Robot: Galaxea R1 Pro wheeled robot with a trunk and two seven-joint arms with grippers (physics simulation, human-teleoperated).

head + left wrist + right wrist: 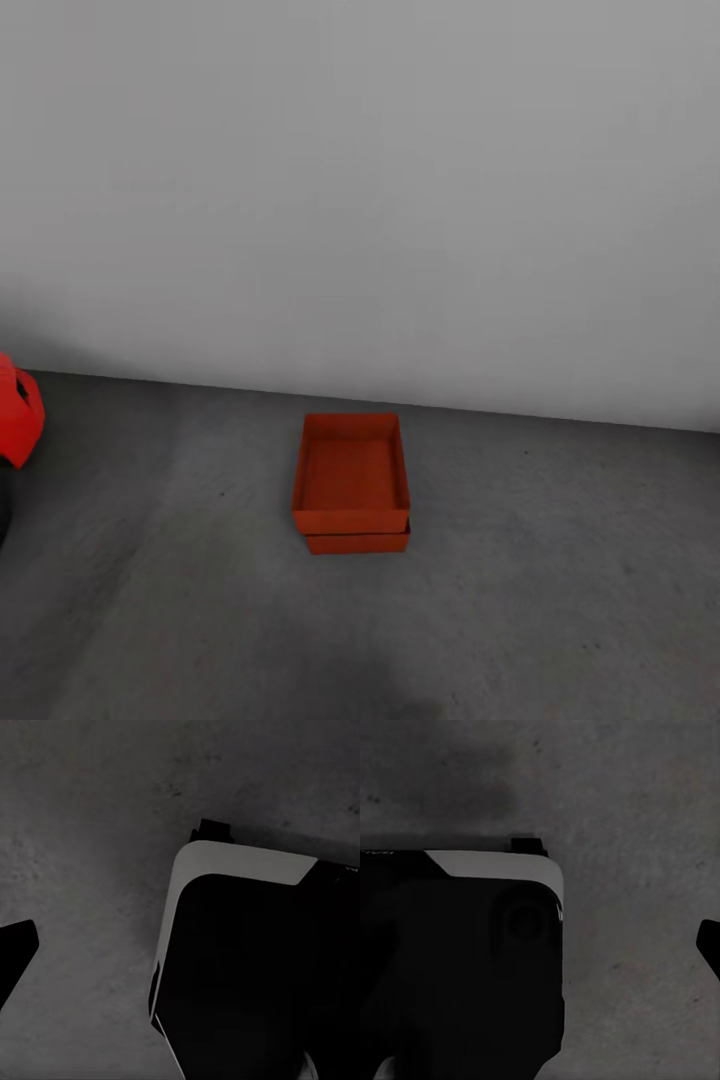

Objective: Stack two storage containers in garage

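The two storage containers stand stacked on the garage floor (560, 570), a little way from the wall. The upper orange-red container (351, 475) is open-topped and empty, and it rests squarely on the lower container (357, 543), of which a thin front strip shows. Neither container is held. In the left wrist view a dark finger (15, 952) of my left gripper pokes in at the edge over bare concrete. The right wrist view has a dark finger (711, 945) of my right gripper at its edge. Nothing sits between the fingers.
A pale grey wall (360, 200) runs behind the stack. Part of the red car (18, 410) shows at the far left edge. My own black and white base (247, 967) (457, 967) shows in both wrist views, low over the concrete.
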